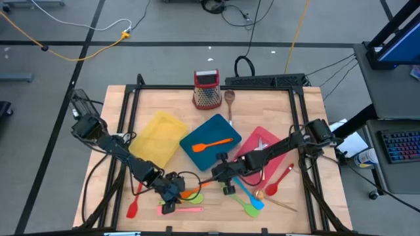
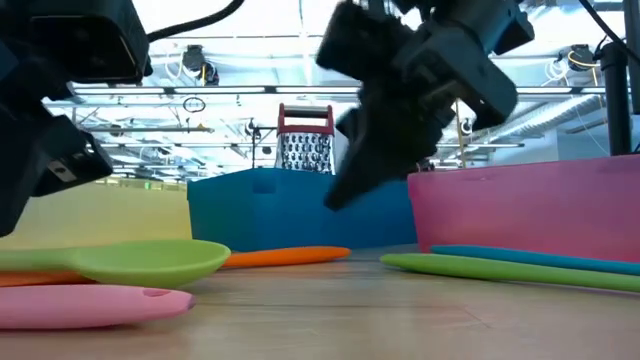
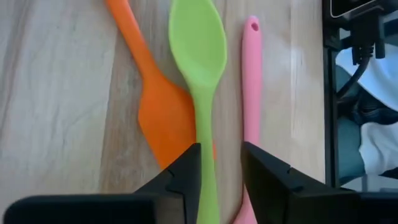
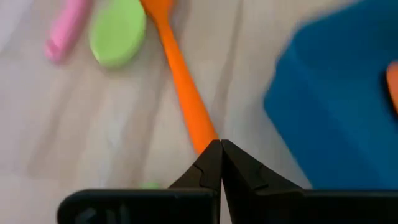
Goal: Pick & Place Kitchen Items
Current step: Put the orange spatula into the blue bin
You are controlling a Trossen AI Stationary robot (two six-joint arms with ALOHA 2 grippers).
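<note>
A green spoon (image 3: 200, 56) lies on the table between an orange spatula (image 3: 158, 106) and a pink utensil (image 3: 250, 74), near the front edge (image 1: 190, 196). My left gripper (image 3: 221, 171) is open above them, one finger on each side of the green spoon's handle (image 3: 207, 186); whether it touches I cannot tell. My right gripper (image 4: 220, 155) is shut and empty, above the free end of the orange spatula's handle (image 4: 196, 127) and clear of the table in the low view (image 2: 335, 195). A second orange spatula (image 1: 211, 144) lies in the teal tray (image 1: 197, 154).
A yellow tray (image 1: 157, 134), the teal tray and a pink tray (image 1: 266, 141) lie mid-table. A red grater (image 1: 207, 88) and a wooden spoon (image 1: 230, 98) stand at the far edge. A red spatula (image 1: 133, 206), blue and green utensils (image 1: 251, 203) and a red spoon (image 1: 279, 180) lie near the front.
</note>
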